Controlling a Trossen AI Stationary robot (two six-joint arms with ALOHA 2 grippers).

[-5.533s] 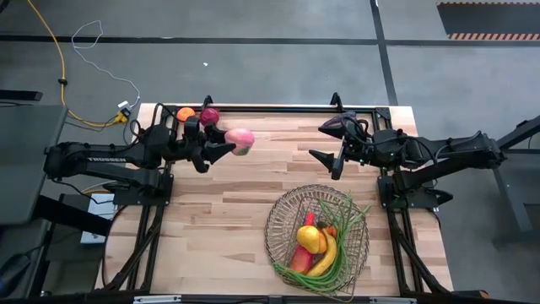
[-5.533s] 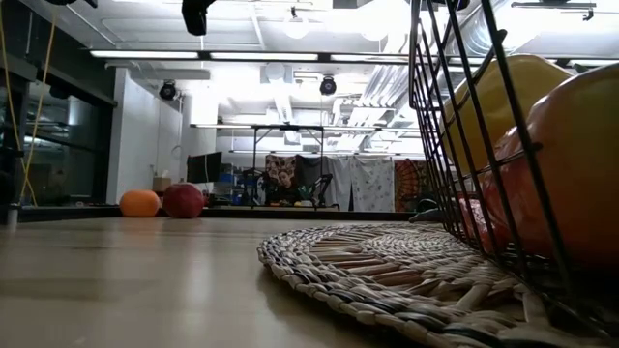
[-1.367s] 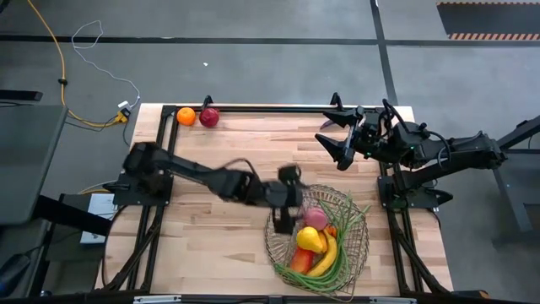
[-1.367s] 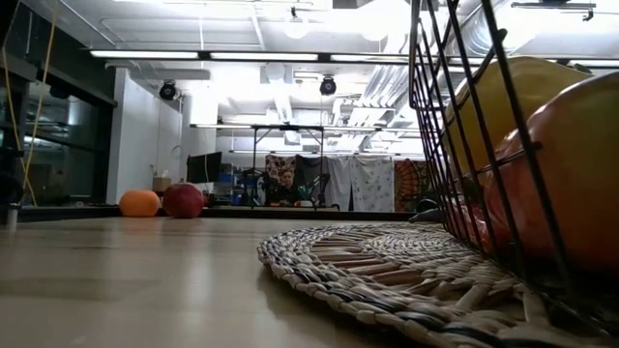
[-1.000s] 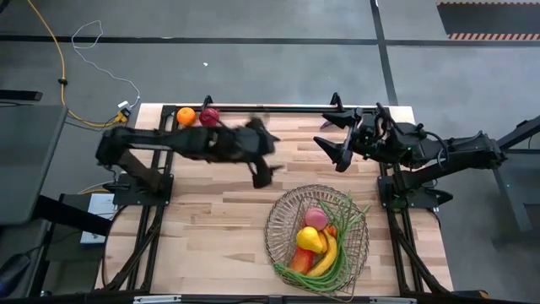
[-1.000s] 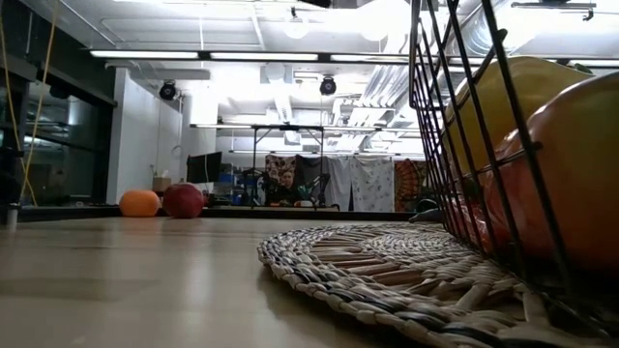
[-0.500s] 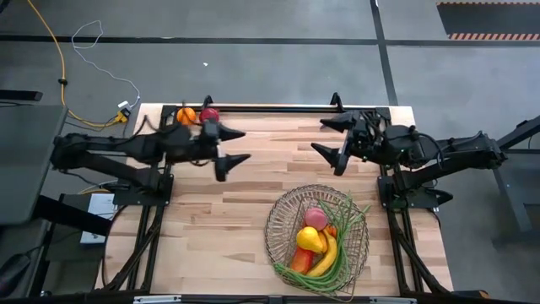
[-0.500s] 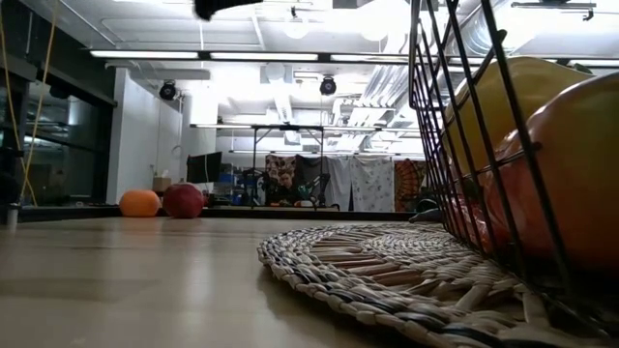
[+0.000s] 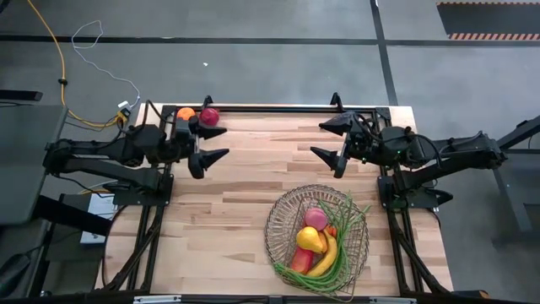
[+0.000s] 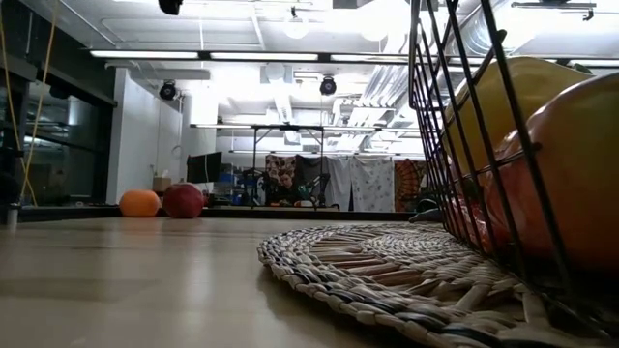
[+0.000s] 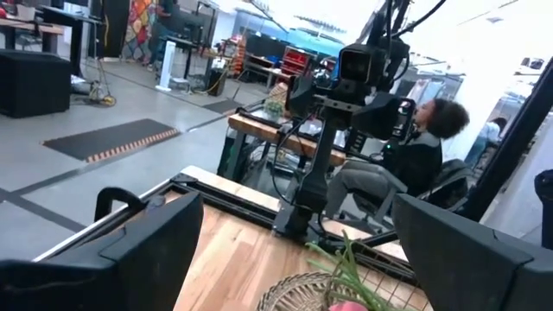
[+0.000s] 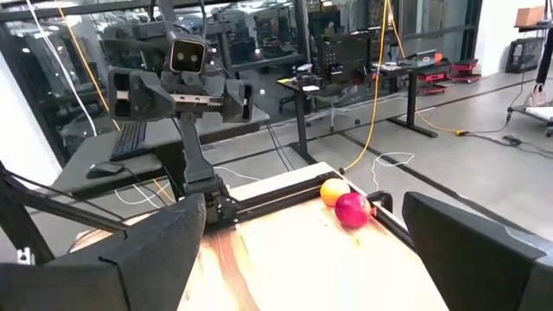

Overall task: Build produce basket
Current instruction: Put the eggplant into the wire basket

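The wire basket [image 9: 278,221] stands at the table's near right. In it lie a pink peach [image 9: 315,218], a yellow pear [image 9: 310,239], a banana [image 9: 327,257], a red fruit and long green beans [image 9: 348,209]. An orange [image 9: 185,113] and a dark red apple [image 9: 209,116] rest on the table at its far left corner. My left gripper [image 9: 224,141] hovers open just near-side of the apple, pointing level toward the right edge. My right gripper [image 9: 316,139] hovers open at the far right, facing it. Both are empty.
The basket's wires [image 10: 464,126] fill the low view's right, over a woven base [image 10: 387,261]. A black rail [image 9: 270,108] runs along the far edge. Bare wood lies between the two grippers and left of the basket. A person [image 11: 419,155] sits beyond the table.
My left gripper has drawn back, open and empty, from over the table's middle toward the left edge, turning level and rolling as it went. It now hovers beside the apple. The peach lies still in the basket.
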